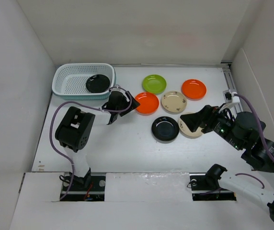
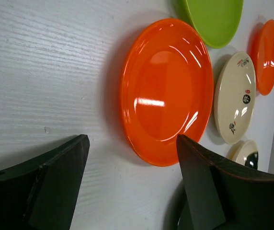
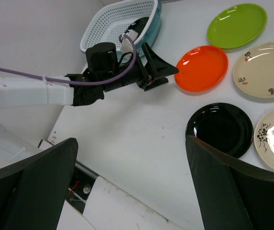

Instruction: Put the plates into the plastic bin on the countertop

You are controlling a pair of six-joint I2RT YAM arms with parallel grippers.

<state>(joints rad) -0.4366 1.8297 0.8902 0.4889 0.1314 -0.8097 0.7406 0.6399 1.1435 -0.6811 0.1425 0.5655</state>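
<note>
The teal plastic bin (image 1: 69, 82) stands at the back left of the white countertop (image 1: 127, 148) with one black plate (image 1: 97, 83) inside. On the counter lie a lime green plate (image 1: 154, 84), two orange plates (image 1: 147, 103) (image 1: 194, 89), a beige plate (image 1: 174, 101), a black plate (image 1: 165, 128) and a second beige plate (image 1: 192, 129), partly under my right gripper (image 1: 188, 120). My left gripper (image 2: 132, 143) is open low over the counter. The near rim of the orange plate (image 2: 168, 91) lies between its fingertips. The right gripper (image 3: 131, 140) is open and holds nothing.
White walls close in the counter on the left, back and right. A raised white ledge (image 1: 142, 184) with the arm bases runs along the near edge. A purple cable (image 1: 79, 106) loops off the left arm beside the bin.
</note>
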